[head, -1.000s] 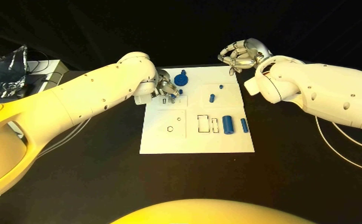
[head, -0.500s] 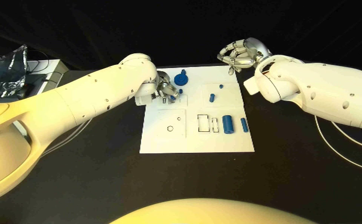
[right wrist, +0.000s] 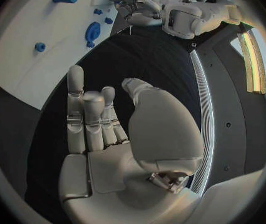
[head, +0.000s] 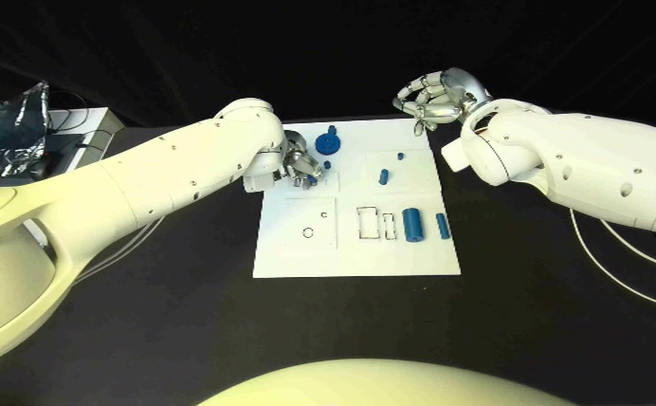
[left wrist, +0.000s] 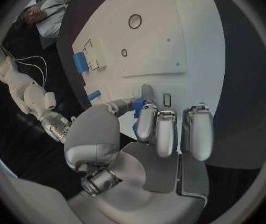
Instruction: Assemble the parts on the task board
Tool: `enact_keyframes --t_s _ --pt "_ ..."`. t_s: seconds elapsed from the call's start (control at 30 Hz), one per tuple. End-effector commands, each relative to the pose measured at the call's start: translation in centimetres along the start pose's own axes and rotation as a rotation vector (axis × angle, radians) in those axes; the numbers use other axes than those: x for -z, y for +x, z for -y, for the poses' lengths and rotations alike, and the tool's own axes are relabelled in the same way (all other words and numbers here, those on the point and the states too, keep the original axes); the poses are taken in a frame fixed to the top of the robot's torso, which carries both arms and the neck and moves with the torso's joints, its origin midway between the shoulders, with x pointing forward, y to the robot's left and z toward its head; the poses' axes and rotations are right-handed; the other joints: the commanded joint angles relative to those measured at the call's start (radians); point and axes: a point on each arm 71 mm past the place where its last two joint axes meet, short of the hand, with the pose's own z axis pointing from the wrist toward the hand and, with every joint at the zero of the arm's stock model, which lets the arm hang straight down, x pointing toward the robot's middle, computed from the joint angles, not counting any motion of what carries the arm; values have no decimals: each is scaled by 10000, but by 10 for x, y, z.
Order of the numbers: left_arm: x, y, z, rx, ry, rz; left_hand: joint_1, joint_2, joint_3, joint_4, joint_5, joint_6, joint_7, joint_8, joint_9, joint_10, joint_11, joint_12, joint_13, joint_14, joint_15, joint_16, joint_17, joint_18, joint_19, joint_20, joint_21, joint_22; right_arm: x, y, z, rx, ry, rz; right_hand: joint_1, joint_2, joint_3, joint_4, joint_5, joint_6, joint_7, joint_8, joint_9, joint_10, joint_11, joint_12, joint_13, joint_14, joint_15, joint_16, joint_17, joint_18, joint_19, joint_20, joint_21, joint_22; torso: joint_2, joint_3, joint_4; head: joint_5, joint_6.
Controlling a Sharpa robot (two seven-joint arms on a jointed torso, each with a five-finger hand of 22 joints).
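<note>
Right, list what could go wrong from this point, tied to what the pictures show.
1. The left hand works low over the task board, close to a small blue part and the large round blue part; its fingers could knock either out of place.
2. The head view shows the left hand's fingertips only very small, so a poor pinch may go unnoticed.
3. The right hand hangs past the board's far corner, too far to help.

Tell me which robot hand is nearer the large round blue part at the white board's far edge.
Left. The left robot hand is over the white task board, just beside the large round blue part. The right robot hand is raised beyond the board's far right corner, farther away.
</note>
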Motion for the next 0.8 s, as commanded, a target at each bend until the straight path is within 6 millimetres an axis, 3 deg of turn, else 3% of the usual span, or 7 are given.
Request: enact_keyframes --t_s 0.03,0.8 --pt "1 1 2 -198 34 -105 316 223 1568 -1433 27 17 -83 -53 9 72 9 -2 -5 1059 -52 34 2634 -133 108 11 43 877 0 2 -1 39 -126 -178 11 -120 57 -20 55 -20 61 -67 9 -79 -7 13 -17 55 -14 -67 -5 124 70 -31 -60 -10 6 -1 13 -3 -13" --pt "-1 6 1 -322 18 -253 306 220 1574 -1425 24 19 -82 -58 8 69 10 -15 -15 1059 -52 34 2634 -132 105 10 40 873 0 2 -1 38 -114 -180 -4 -123 62 -14 54 -22 63 -70 12 -71 -5 26 -9 61 -12 -63 16 123 77 -31 -71 -19 2 7 0 12 -55"
